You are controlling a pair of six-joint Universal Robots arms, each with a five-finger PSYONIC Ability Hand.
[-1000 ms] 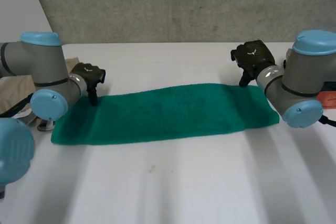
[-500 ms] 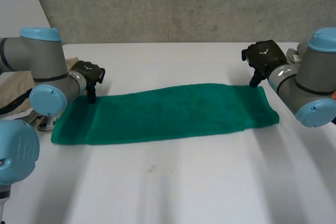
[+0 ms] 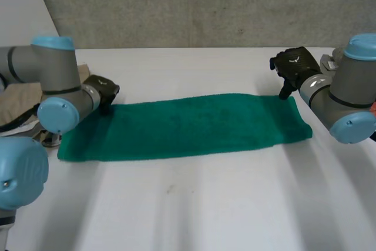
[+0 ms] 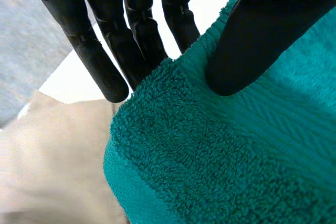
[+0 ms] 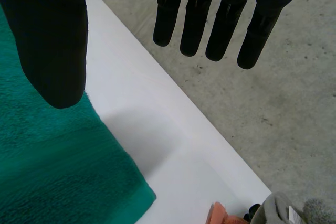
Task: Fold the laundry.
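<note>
Left hand (image 4: pixel 262 35) pinches fluffy green terry towel (image 4: pixel 236 156) corner; right hand (image 5: pixel 52 35) spread wide

Green towel (image 3: pixel 188 124) is showing thick looped terry, matt and fuzzy. White table (image 3: pixel 205 204) is looking smooth, faintly glossy. Wall (image 3: pixel 205 4) along frame top is reading as rough concrete. Beige cloth (image 3: pixel 17 101) at left edge is looking smooth-woven.

- The beige cloth (image 3: pixel 23 95) beside the green towel's (image 3: pixel 188 124) left end is partly behind the left arm (image 3: pixel 53 77) and cut by the edge.
- The left hand (image 4: pixel 262 30) has some fingertips (image 4: pixel 142 51) hidden behind the towel's corner.
- An orange thing (image 5: pixel 223 214) off the towel's right corner is cut off and unidentifiable.
</note>
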